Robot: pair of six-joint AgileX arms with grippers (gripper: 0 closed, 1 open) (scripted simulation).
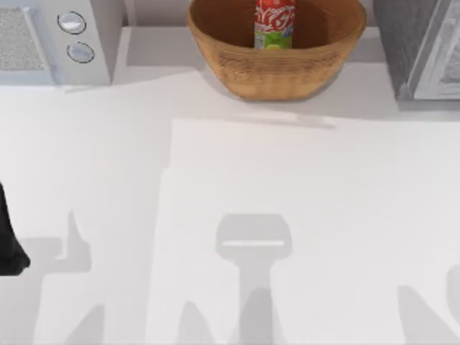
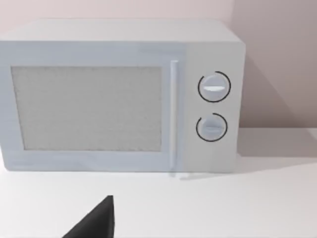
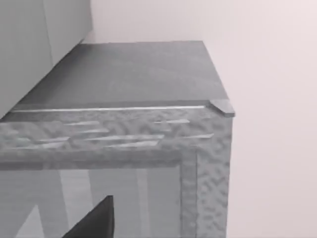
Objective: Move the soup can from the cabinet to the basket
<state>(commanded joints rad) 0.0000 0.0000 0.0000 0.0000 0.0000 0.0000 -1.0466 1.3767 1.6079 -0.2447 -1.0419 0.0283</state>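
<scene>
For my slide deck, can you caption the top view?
Soup can standing upright inside the wicker basket, between the white appliance and the grey cabinet.

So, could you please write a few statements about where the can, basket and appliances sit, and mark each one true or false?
1. The can stands upright inside the basket. True.
2. The basket sits at the front edge of the table. False: it sits at the back, between the microwave and the cabinet.
3. The microwave has two round knobs. True.
4. The cabinet is at the table's left. False: it is at the right; the microwave is at the left.
5. The can lies on its side on the table. False: it is upright in the basket.
6. The left arm is at the table's left edge, away from the basket. True.
</scene>
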